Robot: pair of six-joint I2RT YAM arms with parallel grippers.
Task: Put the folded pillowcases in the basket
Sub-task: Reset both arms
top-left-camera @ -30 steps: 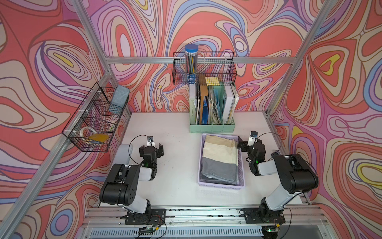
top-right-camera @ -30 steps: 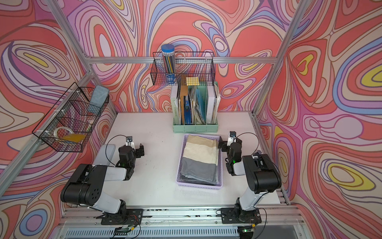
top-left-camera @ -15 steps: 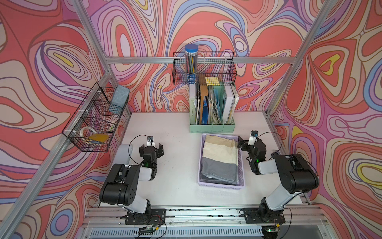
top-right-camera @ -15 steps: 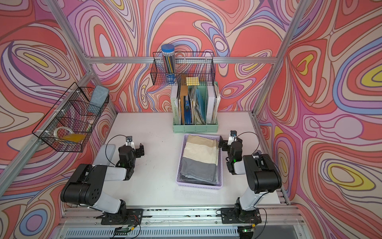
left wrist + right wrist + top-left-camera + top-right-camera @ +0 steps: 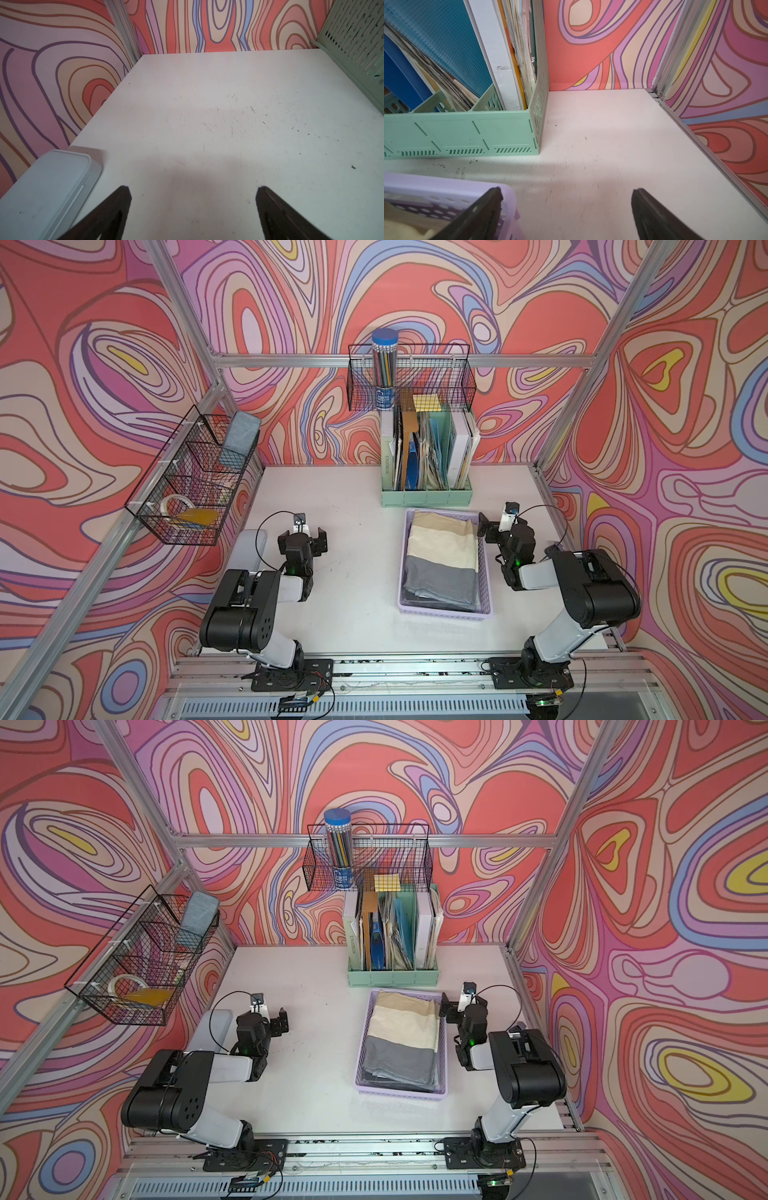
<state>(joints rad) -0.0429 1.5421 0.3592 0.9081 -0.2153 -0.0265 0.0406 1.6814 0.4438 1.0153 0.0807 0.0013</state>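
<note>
1. the folded pillowcase [image 5: 441, 556] lies inside the basket [image 5: 444, 616], with its cream bands toward the file holder [image 5: 426, 498] and its grey band toward the robot. we judge the placing done, or all but done.
2. the main risk sits with the right gripper [image 5: 566, 193]. it hangs just beside the basket's far corner, and in the right wrist view one finger [image 5: 481, 212] overlaps the lilac rim. we cannot tell whether it touches. if that arm swings inward or drops, the finger could hook the perforated wall and drag or tip the basket.
3. the grey layers at the near end look loosely stacked. a knock to the basket could send them over the low rim.
4. the left gripper [image 5: 193, 189] hangs over the bare table [image 5: 207, 104], with a pale flat case [image 5: 47, 187] just beside one finger. a sideways sweep could nudge the case.
5. both arms sit low, elbows bent near the front rail and forearms reaching toward the back wall. both sets of jaws are spread wide and hold nothing. the left one is well apart from the basket.
</note>
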